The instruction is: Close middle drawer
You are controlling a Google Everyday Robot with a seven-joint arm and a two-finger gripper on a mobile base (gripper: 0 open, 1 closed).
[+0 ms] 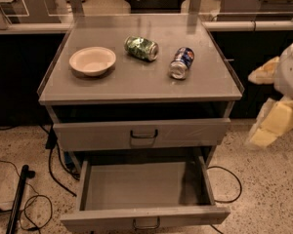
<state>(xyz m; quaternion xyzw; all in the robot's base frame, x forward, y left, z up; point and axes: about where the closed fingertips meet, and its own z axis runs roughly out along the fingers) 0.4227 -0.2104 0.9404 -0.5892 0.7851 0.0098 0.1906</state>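
Note:
The middle drawer (141, 186) of the grey cabinet is pulled far out toward me. It is a wide, shallow grey tray, empty inside, with a low front (107, 218) and a small dark loop handle (146, 223) at its centre, near the bottom edge of the view. Above it, the taller-fronted top drawer (97, 134) with a bigger dark handle (143, 134) stands slightly out. My gripper (271, 123), cream-coloured and blurred, hangs at the right edge of the view, to the right of the cabinet at top-drawer height, apart from both drawers.
On the cabinet top (136, 79) are a cream bowl (92, 60), a green can on its side (141, 48) and a blue can on its side (181, 62). Cables (34, 213) and a dark pole (17, 199) lie on the speckled floor to the left.

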